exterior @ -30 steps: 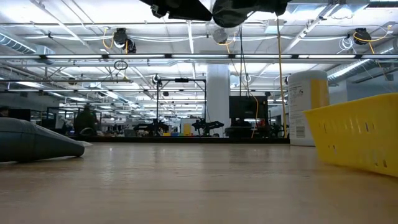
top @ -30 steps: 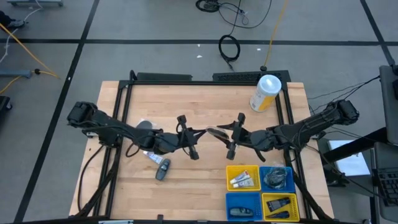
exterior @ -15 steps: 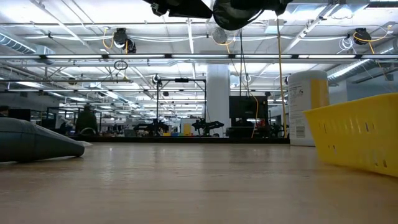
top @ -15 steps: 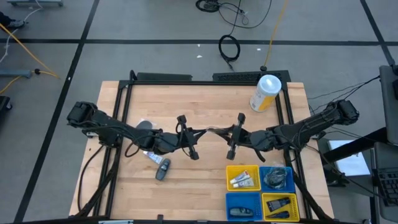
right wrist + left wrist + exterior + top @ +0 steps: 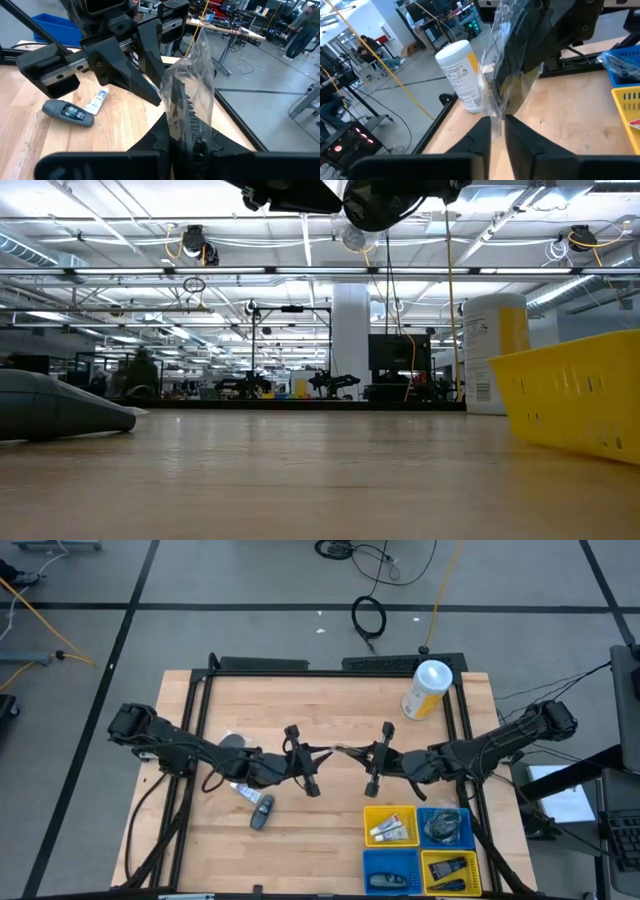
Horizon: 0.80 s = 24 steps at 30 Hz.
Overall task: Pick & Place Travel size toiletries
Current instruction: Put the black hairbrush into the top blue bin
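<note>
The right gripper had just pressed its fingers together on a clear-wrapped item, a dark comb-like piece inside crinkled film, where a second before those fingers had stood well apart with the wrap held up by the left gripper between the two arms. The left gripper was still pinching the opposite edge of the same wrap, its fingers nearly together though they looked to be starting to ease. So the item hung in the air above the middle of the table, spanned between both arms, touching no surface.

In the overhead view the two grippers met nose to nose at the centre, the left gripper at 9 o'clock of the wrapped item and the right gripper at 3 o'clock.

This read as a handover: the right arm had taken hold, and the left would need to let go fully before the item could travel.

The sorting bins sat at about 5 o'clock from the grippers: a yellow bin with white tubes, a blue bin beside it with wrapped pieces. At 7 o'clock a dark grey oblong piece and a small white tube still lay on the wood, unsorted. The white-and-yellow canister stood at 1 o'clock, well apart.
</note>
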Each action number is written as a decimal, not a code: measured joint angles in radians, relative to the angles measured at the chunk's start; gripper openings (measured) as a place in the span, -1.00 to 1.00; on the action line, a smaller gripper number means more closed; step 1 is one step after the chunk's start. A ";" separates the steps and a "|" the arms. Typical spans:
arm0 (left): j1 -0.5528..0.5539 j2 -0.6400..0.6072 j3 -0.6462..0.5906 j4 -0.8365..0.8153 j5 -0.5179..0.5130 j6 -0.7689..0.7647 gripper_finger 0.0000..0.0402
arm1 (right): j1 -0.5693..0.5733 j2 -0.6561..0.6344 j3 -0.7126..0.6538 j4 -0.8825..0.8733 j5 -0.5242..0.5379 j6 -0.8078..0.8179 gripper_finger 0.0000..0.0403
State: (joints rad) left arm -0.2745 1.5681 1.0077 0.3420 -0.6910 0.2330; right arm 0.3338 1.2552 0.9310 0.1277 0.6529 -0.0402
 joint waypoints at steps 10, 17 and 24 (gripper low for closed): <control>-0.026 -0.011 0.000 -0.022 -0.010 -0.003 -0.27 | 0.043 -0.013 0.000 -0.045 0.004 0.029 -0.89; -0.051 -0.034 0.000 -0.064 -0.120 0.000 -0.14 | 0.095 -0.067 0.000 -0.128 0.055 0.073 -0.89; -0.062 -0.033 0.000 -0.130 -0.167 -0.028 -0.13 | 0.177 -0.122 0.000 -0.326 0.053 0.235 -0.89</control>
State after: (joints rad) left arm -0.3363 1.5352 1.0073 0.2118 -0.8577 0.2049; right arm 0.5107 1.1337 0.9314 -0.1979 0.7063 0.1945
